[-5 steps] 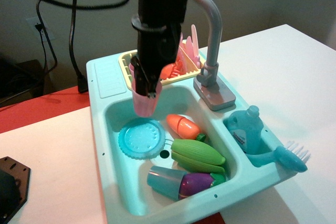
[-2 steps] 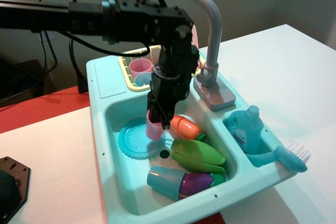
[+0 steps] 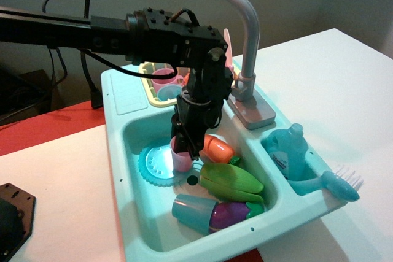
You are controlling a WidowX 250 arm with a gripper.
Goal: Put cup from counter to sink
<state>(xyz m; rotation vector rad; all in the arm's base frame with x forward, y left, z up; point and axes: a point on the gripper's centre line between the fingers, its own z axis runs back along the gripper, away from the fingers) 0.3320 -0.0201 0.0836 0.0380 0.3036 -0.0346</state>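
The small pink cup (image 3: 182, 159) stands upright low inside the light-teal sink (image 3: 132, 133), on the edge of a round teal plate (image 3: 157, 164). My black gripper (image 3: 187, 141) reaches down from above and is shut on the cup's rim. The ribbed counter ledge (image 3: 127, 91) at the sink unit's back left has nothing on it. The tall grey faucet (image 3: 245, 47) rises behind my arm.
In the basin lie an orange carrot toy (image 3: 216, 148), a green corn toy (image 3: 230, 180), a blue tumbler (image 3: 193, 211) and a purple eggplant (image 3: 230, 214). A yellow dish rack (image 3: 161, 84) holds a pink mug. A blue soap bottle (image 3: 287, 150) and brush (image 3: 334, 183) sit at the right.
My gripper has carried the pink cup from beside the dish rack forward and down into the basin, and lowered it further onto the teal plate's edge.
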